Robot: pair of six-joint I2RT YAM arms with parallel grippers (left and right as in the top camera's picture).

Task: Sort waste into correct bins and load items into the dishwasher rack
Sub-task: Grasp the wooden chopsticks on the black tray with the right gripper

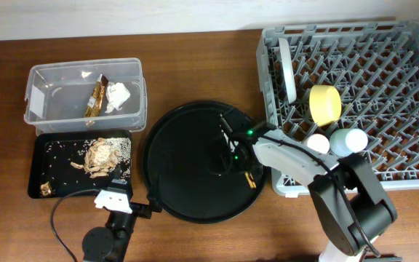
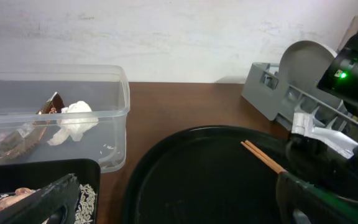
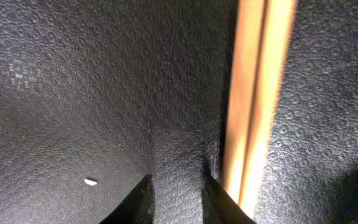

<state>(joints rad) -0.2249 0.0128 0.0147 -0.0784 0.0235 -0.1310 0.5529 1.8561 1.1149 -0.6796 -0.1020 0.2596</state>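
- Currently the right gripper (image 3: 178, 200) hangs low over the round black tray (image 1: 184, 167), fingers narrowly parted, nothing between them.
- The chopsticks (image 3: 257, 93) lie on that tray, just beside one finger (outside the gap).
- The left gripper (image 2: 179, 208) sits at the tray's edge, fingers spread wide and empty.
- The plate (image 1: 288, 69) and yellow bowl (image 1: 326, 103) stand in the dishwasher rack (image 1: 355, 30).
- The wrapper (image 1: 97, 98) and tissue (image 1: 118, 94) lie in the clear box (image 1: 31, 102).

We find the chopsticks (image 1: 251, 180) mostly hidden under the right arm (image 1: 297, 156) in the overhead view; of the right hand (image 3: 178, 199) only cropped fingertips show in its wrist view.
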